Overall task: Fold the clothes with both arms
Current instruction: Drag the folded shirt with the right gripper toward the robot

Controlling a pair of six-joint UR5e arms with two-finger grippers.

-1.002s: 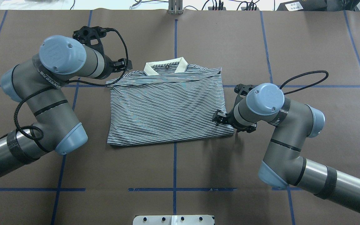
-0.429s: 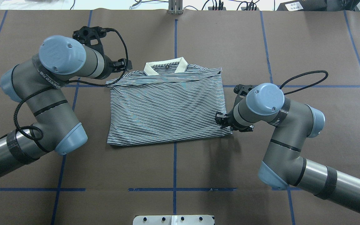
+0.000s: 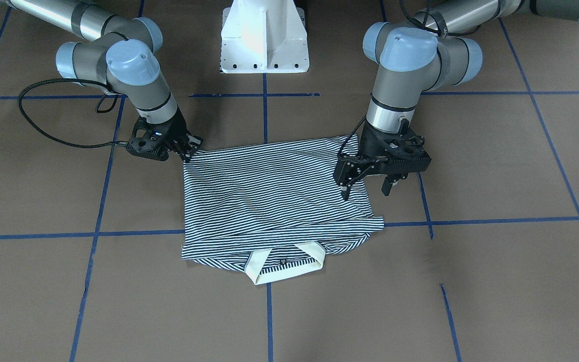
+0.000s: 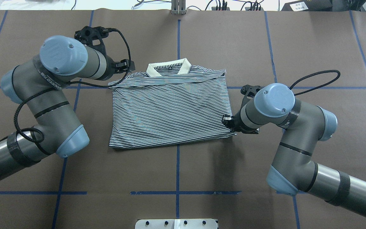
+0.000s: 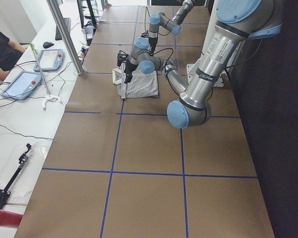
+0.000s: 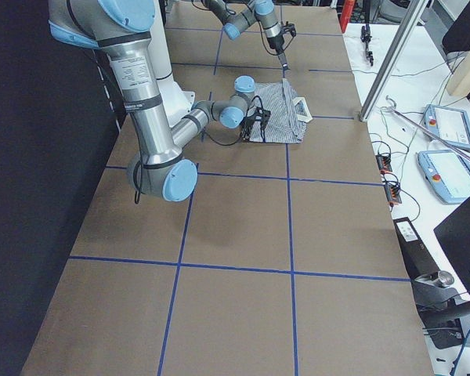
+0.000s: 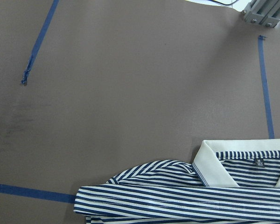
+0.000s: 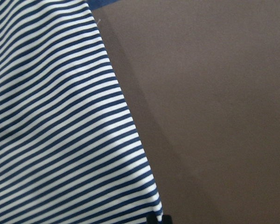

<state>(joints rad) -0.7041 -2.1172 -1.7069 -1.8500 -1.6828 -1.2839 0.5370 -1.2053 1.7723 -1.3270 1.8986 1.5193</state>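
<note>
While the right pincer (image 3: 187,151) is clenched on the polo shirt (image 4: 170,111), grasping its right-hand edge close to the corner nearest the robot, the left pincer (image 3: 366,187) hangs released with its two fingers (image 3: 345,190) spread wide apart.

From the right pincer the striped cloth stretches away across the brown table (image 4: 313,47) toward the other arm. The shirt lies folded into a rough rectangle between the two pincers. In the right wrist view the fabric's edge runs slantwise, with a dark shadow beside it on the bare table. A black fingertip (image 8: 154,219) shows at the bottom of that view, right at the edge.

The left pincer stands at the opposite, far-left corner of the shirt, by the folded shoulder. One of its fingers is over the stripes and the other over bare table just outside the shirt's edge. Neither tip touches the cloth. Just beyond this pincer, toward the middle of the shirt's far edge, sits the cream collar (image 4: 169,67), turned away from the robot, with a small dark size label (image 7: 258,162) inside it.

Blue tape lines (image 4: 178,41) cross the table under and around the shirt.
</note>
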